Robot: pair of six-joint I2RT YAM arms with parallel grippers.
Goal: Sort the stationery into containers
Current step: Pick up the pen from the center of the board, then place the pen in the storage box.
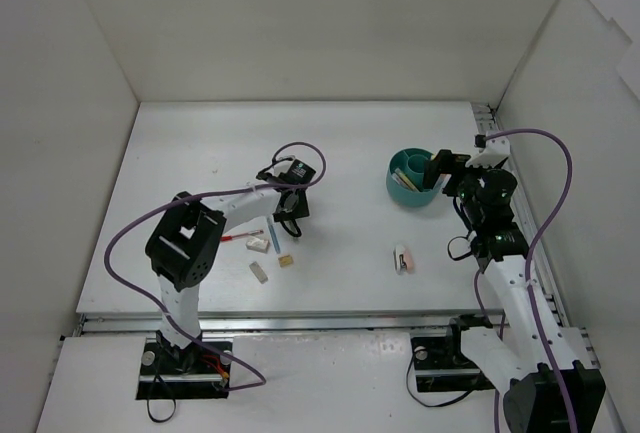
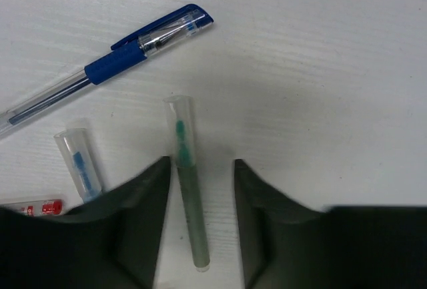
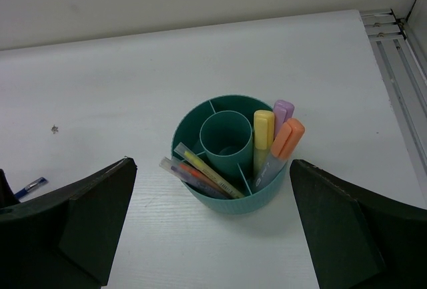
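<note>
My left gripper [image 2: 201, 164] is open and low over the table, with its jaws on either side of a thin green marker [image 2: 187, 199] that lies flat, close to the left finger. A blue pen [image 2: 113, 62], a clear-capped blue marker [image 2: 80, 165] and the end of a red pen [image 2: 37, 207] lie nearby. In the top view the left gripper [image 1: 291, 213] is at the table's middle left. The round teal organiser [image 3: 230, 192] holds yellow, purple and orange highlighters [image 3: 262, 132] and thin markers [image 3: 200, 175]. My right gripper [image 3: 212, 169] is wide open and empty, hovering just before the organiser [image 1: 413, 179].
In the top view a red pen [image 1: 236, 236], a blue pen [image 1: 272, 234], a white eraser [image 1: 258, 244], a tan eraser [image 1: 286, 261] and another white eraser [image 1: 259, 271] lie near the left gripper. A pink and white stapler [image 1: 402, 258] lies at centre right. White walls surround the table.
</note>
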